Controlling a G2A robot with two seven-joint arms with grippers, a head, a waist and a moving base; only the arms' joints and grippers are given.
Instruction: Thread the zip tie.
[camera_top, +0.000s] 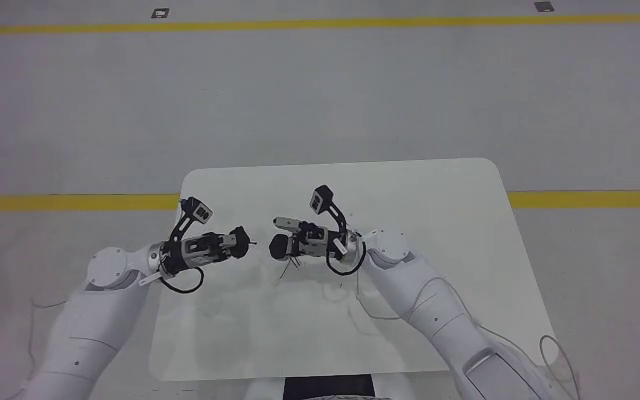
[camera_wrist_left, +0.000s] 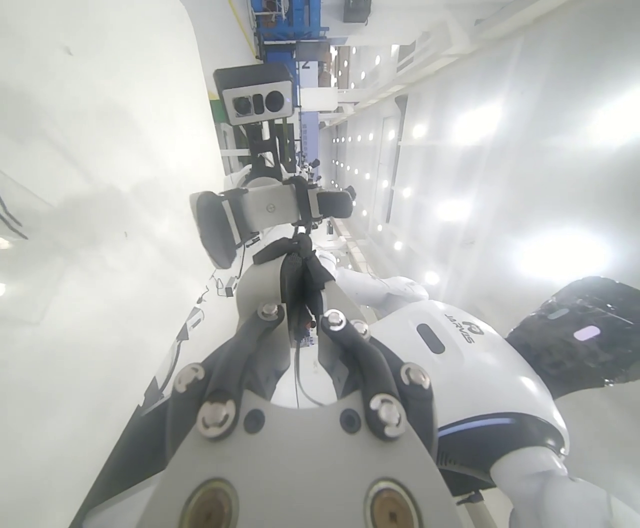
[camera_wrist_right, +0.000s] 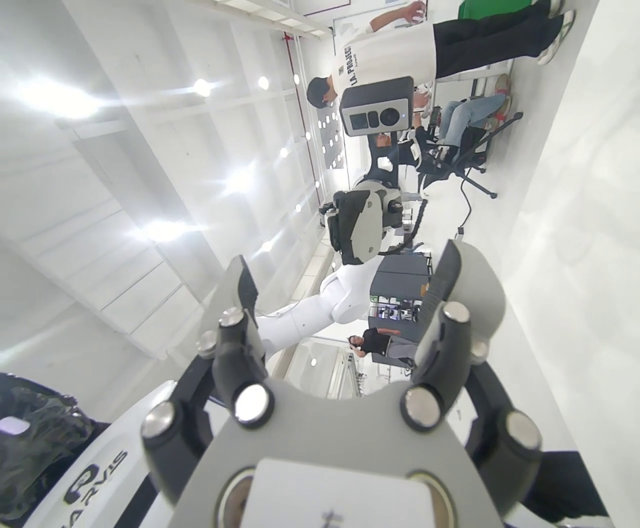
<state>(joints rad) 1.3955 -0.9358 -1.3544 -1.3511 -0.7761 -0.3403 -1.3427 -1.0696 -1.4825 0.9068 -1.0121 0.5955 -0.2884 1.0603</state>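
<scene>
Currently the left gripper (camera_top: 245, 240) is hovering above the left part of the table (camera_top: 440, 200), pinching shut on what looks like the zip tie (camera_wrist_left: 272, 252), with the right gripper (camera_wrist_right: 345, 260) facing it there, spread wide and empty, probably to take the free end.

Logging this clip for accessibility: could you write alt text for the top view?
Two robot arms face each other over a white table, with a small gap between their end effectors over its left part. The left end effector is shut, and a thin dark tip, likely the zip tie, points from it toward the open right end effector.
</scene>
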